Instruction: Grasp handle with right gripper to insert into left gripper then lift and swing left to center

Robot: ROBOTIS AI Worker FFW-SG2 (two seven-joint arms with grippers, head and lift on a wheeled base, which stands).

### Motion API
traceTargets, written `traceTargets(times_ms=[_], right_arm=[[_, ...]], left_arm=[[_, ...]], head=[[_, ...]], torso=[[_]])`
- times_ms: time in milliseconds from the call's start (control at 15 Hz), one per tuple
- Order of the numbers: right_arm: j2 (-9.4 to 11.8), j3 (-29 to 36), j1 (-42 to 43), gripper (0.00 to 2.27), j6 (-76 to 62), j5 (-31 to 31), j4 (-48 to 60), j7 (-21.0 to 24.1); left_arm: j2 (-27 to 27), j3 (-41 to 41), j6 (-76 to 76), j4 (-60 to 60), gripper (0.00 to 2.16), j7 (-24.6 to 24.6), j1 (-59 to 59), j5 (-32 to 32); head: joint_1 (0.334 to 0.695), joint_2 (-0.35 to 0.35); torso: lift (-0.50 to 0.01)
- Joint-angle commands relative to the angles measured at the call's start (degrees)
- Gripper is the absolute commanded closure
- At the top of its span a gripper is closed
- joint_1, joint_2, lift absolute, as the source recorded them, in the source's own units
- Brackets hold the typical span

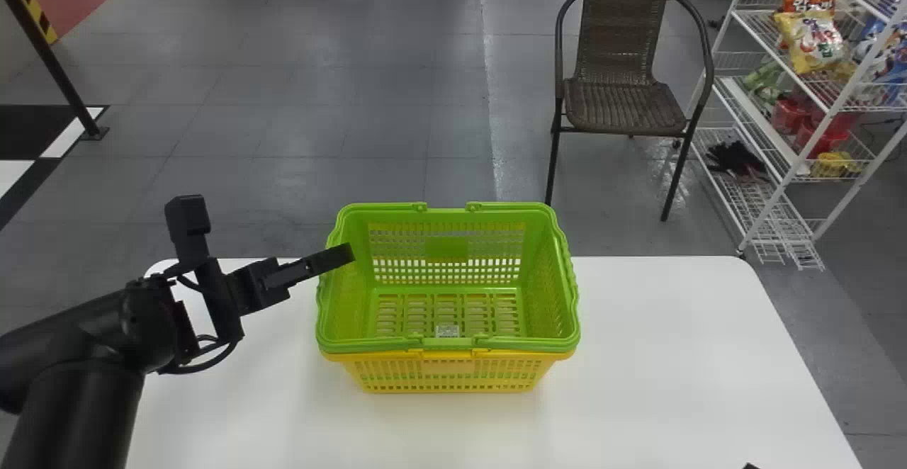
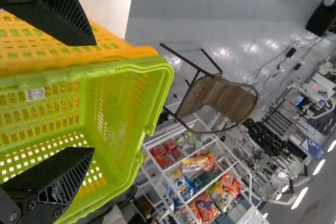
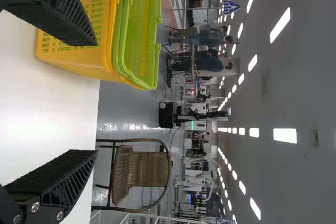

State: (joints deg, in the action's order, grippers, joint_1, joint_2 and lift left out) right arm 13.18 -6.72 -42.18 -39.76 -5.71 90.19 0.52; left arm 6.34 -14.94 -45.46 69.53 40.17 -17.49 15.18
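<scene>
We see the green shopping basket [image 1: 446, 248] nested in the yellow shopping basket [image 1: 446, 377] on the white counter [image 1: 666, 341], left of the counter's middle in the head view. Both stand upright, the green one's mouth facing up, the long axis running left to right across our view, and the short ends toward the two sides. The green basket's handles [image 1: 446, 343] lie folded along its long rims, near and far, and a small white label [image 1: 447, 330] shows on its slatted floor. Beyond the counter, to the right of the baskets, stands a brown wicker chair [image 1: 618, 104], with a white wire rack [image 1: 779, 171] of snack bags [image 1: 811, 40] farther right. Our left gripper [image 1: 343, 254] comes in from the left, its tip in front of the green basket's left short rim as we look down, angled slightly toward the far side; we cannot tell whether it touches. Its jaws stand wide apart and hold nothing. Our right gripper [image 1: 752, 466] barely shows at the bottom edge, right of the baskets and well apart from them; in its own wrist view its jaws are spread too, with nothing gripped.
</scene>
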Motion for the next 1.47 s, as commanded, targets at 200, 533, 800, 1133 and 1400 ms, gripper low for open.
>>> traceTargets(times_ms=[200,533,800,1133,1400], right_arm=[[0.0,0.2,0.3,0.08,-0.4,-0.2,-0.6,0.0],[0.0,0.3,0.3,0.08,-0.4,-0.3,-0.9,0.0],[0.0,0.3,0.5,0.08,-0.4,-0.3,-1.2,0.0],[-0.1,0.3,0.7,0.08,-0.4,-0.3,-1.2,0.0],[-0.1,0.7,0.8,0.08,-0.5,-0.4,-1.8,0.0]], left_arm=[[0.0,-0.1,-3.2,0.4,0.09,1.3,0.0,2.0],[0.3,-0.1,-5.5,1.7,0.09,1.4,0.0,4.2],[0.3,-0.1,-7.1,3.3,0.09,1.4,-0.2,5.2],[0.3,-0.1,-14.8,6.1,0.09,3.1,-2.5,6.4],[0.3,1.4,-17.3,6.1,0.08,4.9,-4.1,6.4]], head=[[0.695,-0.014],[0.695,-0.028],[0.695,-0.033],[0.695,-0.044],[0.695,-0.069]], torso=[[0.000],[0.000],[0.000],[0.000],[0.000]])
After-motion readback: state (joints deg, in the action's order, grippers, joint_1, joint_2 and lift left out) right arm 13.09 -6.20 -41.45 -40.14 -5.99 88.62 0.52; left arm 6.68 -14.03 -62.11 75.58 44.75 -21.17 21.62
